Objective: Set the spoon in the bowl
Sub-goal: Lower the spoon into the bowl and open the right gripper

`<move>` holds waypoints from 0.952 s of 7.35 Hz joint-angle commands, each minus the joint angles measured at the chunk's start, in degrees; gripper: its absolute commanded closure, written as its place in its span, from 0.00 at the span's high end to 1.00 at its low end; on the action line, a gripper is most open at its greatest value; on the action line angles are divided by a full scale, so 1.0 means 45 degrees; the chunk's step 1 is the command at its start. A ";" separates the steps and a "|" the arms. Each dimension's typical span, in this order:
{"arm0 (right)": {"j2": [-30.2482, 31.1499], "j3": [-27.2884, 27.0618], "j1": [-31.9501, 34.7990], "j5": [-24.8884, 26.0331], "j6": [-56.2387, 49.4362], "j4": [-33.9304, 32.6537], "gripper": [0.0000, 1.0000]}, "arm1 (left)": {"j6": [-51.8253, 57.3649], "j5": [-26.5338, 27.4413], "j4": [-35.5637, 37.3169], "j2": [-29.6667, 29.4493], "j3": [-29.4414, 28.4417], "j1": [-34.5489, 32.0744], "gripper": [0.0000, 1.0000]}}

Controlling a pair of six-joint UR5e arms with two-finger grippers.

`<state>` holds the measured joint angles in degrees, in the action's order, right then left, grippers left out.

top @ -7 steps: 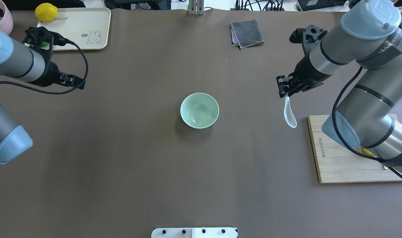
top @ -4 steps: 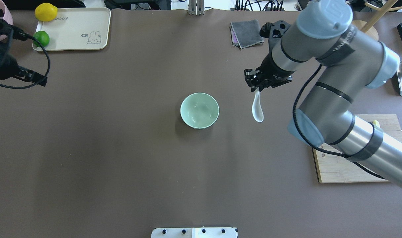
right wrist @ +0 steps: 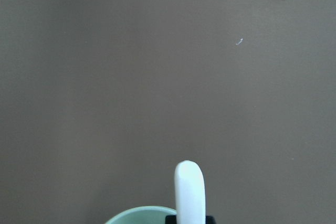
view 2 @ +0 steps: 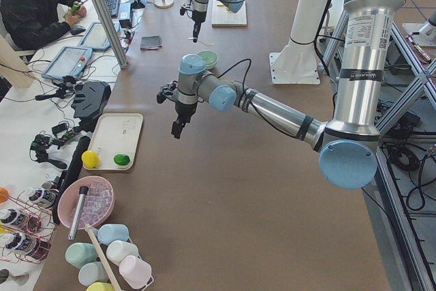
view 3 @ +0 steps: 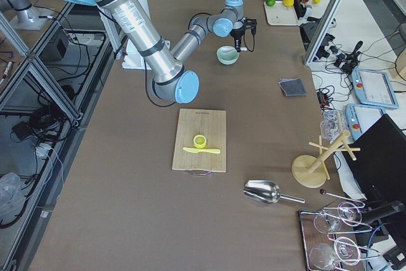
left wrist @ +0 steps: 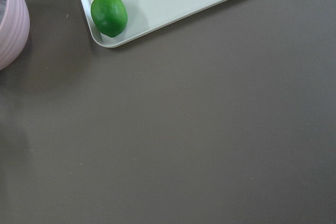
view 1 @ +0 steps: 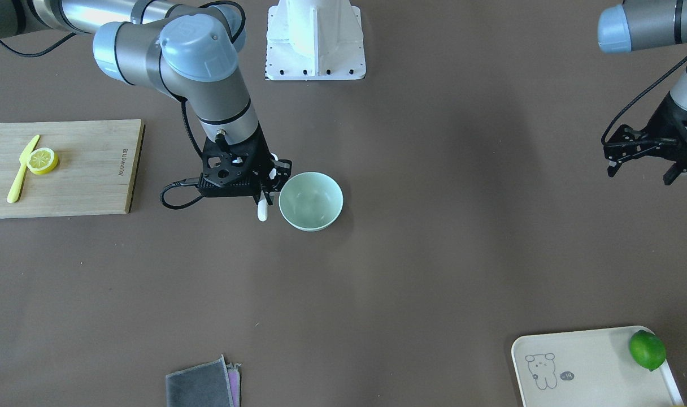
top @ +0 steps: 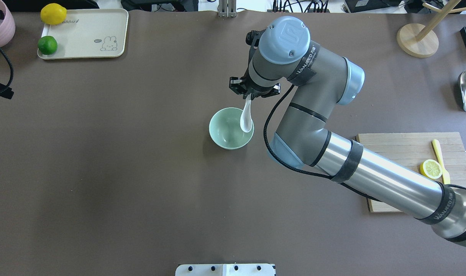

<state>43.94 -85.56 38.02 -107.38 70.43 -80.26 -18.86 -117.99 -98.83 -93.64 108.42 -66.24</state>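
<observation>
The pale mint-green bowl (top: 227, 134) stands upright at the table's middle; it also shows in the front view (view 1: 311, 200). My right gripper (top: 250, 96) is shut on the handle of the white spoon (top: 246, 119). The spoon hangs with its scoop over the bowl's right side, above the inside. In the right wrist view the spoon's handle (right wrist: 189, 192) rises over the bowl's rim (right wrist: 137, 216). In the front view the spoon (view 1: 261, 213) pokes out under the right gripper (view 1: 266, 195). My left gripper (view 1: 640, 163) is open and empty, far off at the table's left.
A wooden cutting board (top: 401, 153) with a lemon slice (top: 431, 169) and a yellow knife (top: 440, 161) lies at the right. A cream tray (top: 91, 34) with a lime (top: 47, 45) and a lemon (top: 53, 13) is at the back left. A grey cloth (view 1: 199, 389) lies beyond the bowl.
My right arm has swung left with the spoon, from beside the cutting board to over the bowl. My left arm has drawn back to the left edge.
</observation>
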 commanded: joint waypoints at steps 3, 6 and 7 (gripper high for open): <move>-0.0371 0.0946 -0.0441 0.0872 0.0014 0.0335 0.00 | 0.0012 0.0028 -0.0010 0.0008 -0.0129 -0.0027 0.98; -0.0351 0.1533 -0.0831 0.0914 0.0091 0.1175 0.00 | 0.0031 0.0028 -0.0010 0.0008 -0.0148 -0.0378 0.98; -0.0371 0.1437 -0.0871 0.0894 0.0149 0.1175 0.00 | 0.0031 0.0028 0.0010 -0.0031 -0.0148 -0.0359 0.98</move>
<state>42.33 -78.97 34.66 -103.32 70.82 -75.26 -18.73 -117.87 -98.86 -93.64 107.77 -67.83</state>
